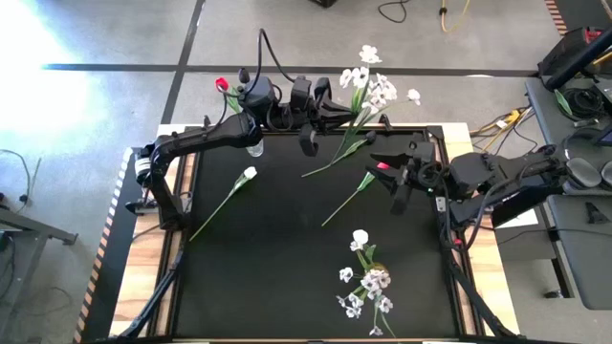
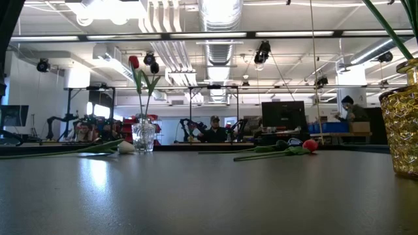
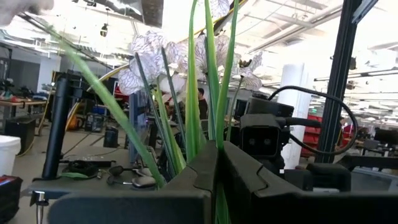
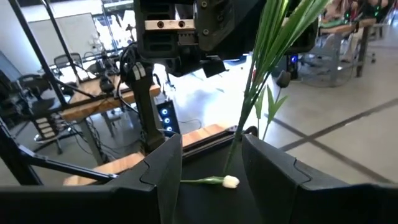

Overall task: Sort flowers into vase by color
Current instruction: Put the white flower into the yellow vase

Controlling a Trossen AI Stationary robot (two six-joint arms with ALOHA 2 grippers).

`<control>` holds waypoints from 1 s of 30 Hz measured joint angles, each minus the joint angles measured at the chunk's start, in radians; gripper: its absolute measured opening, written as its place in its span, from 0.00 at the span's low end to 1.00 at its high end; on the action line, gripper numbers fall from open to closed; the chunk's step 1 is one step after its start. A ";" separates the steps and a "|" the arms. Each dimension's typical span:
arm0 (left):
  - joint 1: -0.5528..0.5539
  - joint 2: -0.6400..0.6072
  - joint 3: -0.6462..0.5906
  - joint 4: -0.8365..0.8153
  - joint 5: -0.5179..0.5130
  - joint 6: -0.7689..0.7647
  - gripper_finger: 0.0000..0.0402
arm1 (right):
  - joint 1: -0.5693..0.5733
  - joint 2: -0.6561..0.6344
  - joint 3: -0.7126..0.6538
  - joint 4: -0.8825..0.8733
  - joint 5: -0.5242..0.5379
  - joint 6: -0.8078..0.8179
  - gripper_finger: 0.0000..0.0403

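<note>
My left gripper [image 1: 368, 119] is at the table's far edge, shut on a spray of small white blossoms [image 1: 368, 86] whose green stem [image 1: 325, 162] runs down over the black mat. My right gripper [image 1: 384, 164] hovers open above a red tulip [image 1: 382, 168] that lies on the mat [image 2: 310, 145]. A white tulip [image 1: 251, 173] lies flat at the mat's left. A small glass vase [image 2: 144, 137] holds a red tulip [image 2: 134, 62] and a dark tulip [image 2: 155, 67]. A gold vase [image 2: 401, 117] holds more white sprays [image 1: 368, 279]. My left gripper pinches the spray's bundle of green stems [image 3: 214, 134] between its two fingers [image 3: 186, 180], below the blossoms [image 3: 155, 59]. The fingers come level from the table's left and lie across the stems. The spray stands nearly upright, blossoms above the fingers and the long stem hanging below.
The glass vase stands at the far left edge under the left arm. The gold vase with sprays stands near the near edge, right of centre. The mat's middle and near-left parts are bare. Cables and a bench lie off the table's right side.
</note>
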 joint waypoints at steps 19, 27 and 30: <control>-0.007 -0.008 -0.002 0.045 0.026 0.011 0.00 | -0.120 0.036 0.000 0.035 -0.202 0.019 0.40; -0.006 -0.021 -0.003 0.047 0.059 0.073 0.00 | -0.179 0.108 0.000 0.135 -0.263 0.084 0.40; -0.005 -0.019 -0.003 0.045 0.074 0.075 0.00 | -0.180 0.127 0.000 0.203 -0.235 0.084 0.40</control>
